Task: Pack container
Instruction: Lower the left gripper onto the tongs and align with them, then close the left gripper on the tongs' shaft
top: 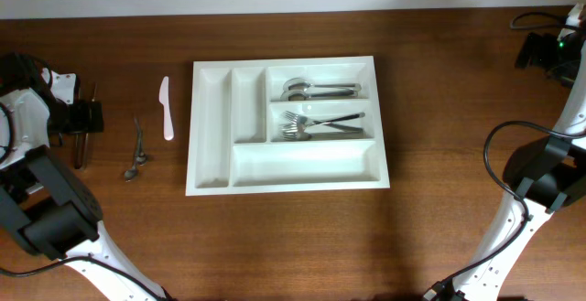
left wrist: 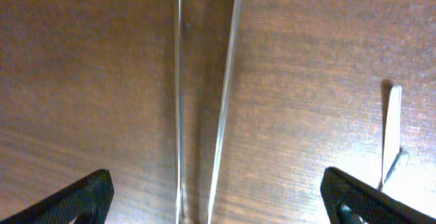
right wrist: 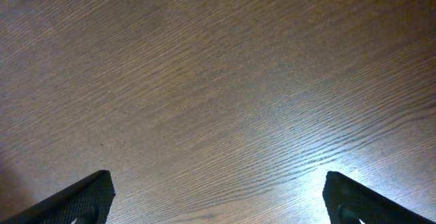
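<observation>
The container (top: 211, 168) is a large white five-compartment tray in the middle of the table. Its top right compartment holds spoons (top: 316, 89); the one below holds forks (top: 316, 125). My left gripper (top: 82, 123) is open at the far left. It hovers over two thin metal utensil handles (left wrist: 178, 101) lying side by side between its fingers (left wrist: 216, 200), not touching them. My right gripper (top: 540, 52) is open and empty at the far right back corner, over bare wood (right wrist: 218, 200).
A white plastic knife (top: 166, 107) and two metal spoons (top: 137, 150) lie left of the tray. The metal spoons' handles also show in the left wrist view (left wrist: 392, 129). Cables run along the right edge (top: 513, 136).
</observation>
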Motion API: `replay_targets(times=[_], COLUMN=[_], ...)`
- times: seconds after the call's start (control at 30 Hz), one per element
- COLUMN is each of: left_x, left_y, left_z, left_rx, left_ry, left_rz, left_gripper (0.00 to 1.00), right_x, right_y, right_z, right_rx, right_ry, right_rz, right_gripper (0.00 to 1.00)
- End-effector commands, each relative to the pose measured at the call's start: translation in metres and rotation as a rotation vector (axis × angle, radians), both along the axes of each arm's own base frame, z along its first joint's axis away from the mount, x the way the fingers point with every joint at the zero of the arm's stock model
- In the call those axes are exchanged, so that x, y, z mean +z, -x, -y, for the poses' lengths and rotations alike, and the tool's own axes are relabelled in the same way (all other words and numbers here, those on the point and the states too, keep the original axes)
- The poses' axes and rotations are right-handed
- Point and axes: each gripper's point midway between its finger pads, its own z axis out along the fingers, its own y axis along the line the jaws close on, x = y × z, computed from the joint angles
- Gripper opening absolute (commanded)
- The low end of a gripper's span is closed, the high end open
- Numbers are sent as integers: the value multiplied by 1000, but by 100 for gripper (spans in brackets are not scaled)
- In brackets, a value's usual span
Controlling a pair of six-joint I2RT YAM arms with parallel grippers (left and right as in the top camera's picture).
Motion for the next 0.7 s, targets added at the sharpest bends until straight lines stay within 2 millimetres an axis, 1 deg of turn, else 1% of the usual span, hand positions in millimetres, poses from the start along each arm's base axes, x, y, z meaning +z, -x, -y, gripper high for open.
replay_targets(times=[0.0, 0.2, 0.37, 0.47, 0.67], left_x=[8, 7, 9, 5, -11], left_y=[2, 10, 4, 0, -4], left_z=[-4, 0, -2, -4, -5], left_rx=[53, 49, 43, 24, 15], left_ry=[1, 28, 46, 59, 96], left_rz=[-11, -64, -95, -127, -190], left_gripper=[99, 99, 100, 98, 98], right_x=[18, 18, 18, 18, 18], right_y=[4, 4, 4, 4, 4], right_z=[2, 2, 2, 2, 2], right_rx=[-9, -9, -8, -9, -8], right_ry=[16, 16, 16, 16, 16], right_rz=[32, 32, 32, 32, 32], right_gripper=[99, 99, 99, 99, 99])
